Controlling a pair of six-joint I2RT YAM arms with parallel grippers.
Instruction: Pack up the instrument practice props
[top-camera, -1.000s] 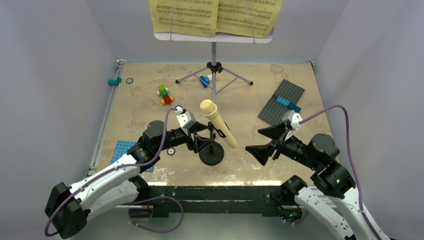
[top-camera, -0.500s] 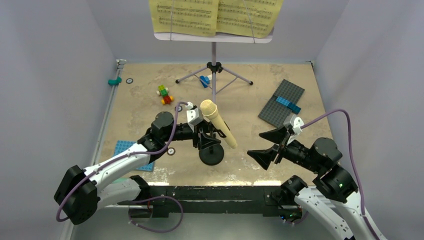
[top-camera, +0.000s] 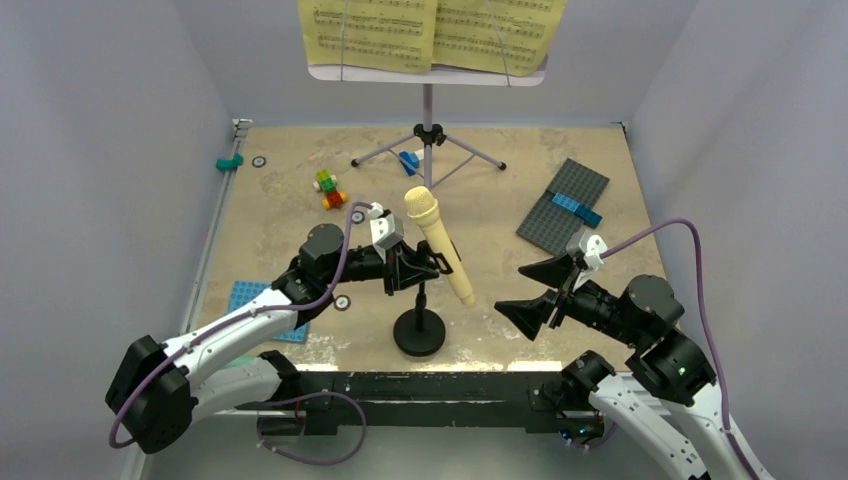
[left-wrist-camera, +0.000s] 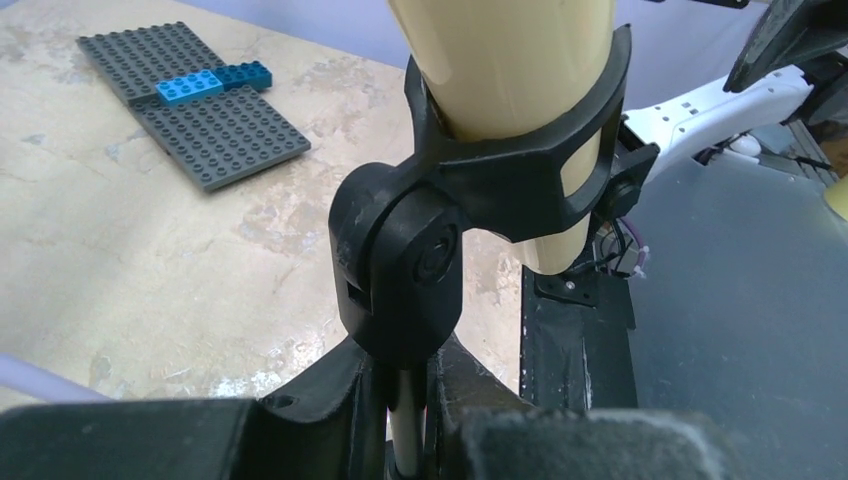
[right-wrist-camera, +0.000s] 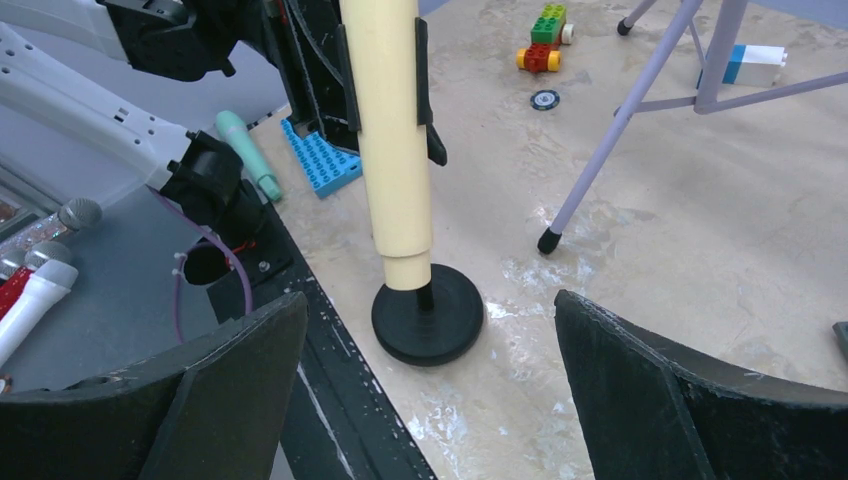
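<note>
The cream toy microphone (top-camera: 437, 245) sits tilted in the clip of the small black mic stand (top-camera: 419, 333), near the table's front edge. My left gripper (top-camera: 418, 270) is shut on the stand's thin post just below the black swivel joint (left-wrist-camera: 400, 260); its fingers (left-wrist-camera: 330, 400) press the post from both sides. The right gripper (top-camera: 540, 290) hangs open to the right of the stand, apart from it; its view shows the microphone (right-wrist-camera: 390, 130) and the round base (right-wrist-camera: 428, 312) ahead. The tripod music stand (top-camera: 427, 72) with yellow sheet-music pages (top-camera: 430, 30) stands at the back.
A grey baseplate (top-camera: 562, 203) with blue bricks lies at the right. A blue baseplate (top-camera: 250, 300) lies under my left arm. Colourful bricks (top-camera: 328, 188) and a blue-white brick (top-camera: 409, 160) lie near the tripod legs (top-camera: 470, 152). A teal piece (top-camera: 230, 161) sits by the left rail.
My left gripper reached the mic stand's post and closed on it. The stand's base has shifted toward the near edge and the microphone stands more upright. The right arm has barely moved.
</note>
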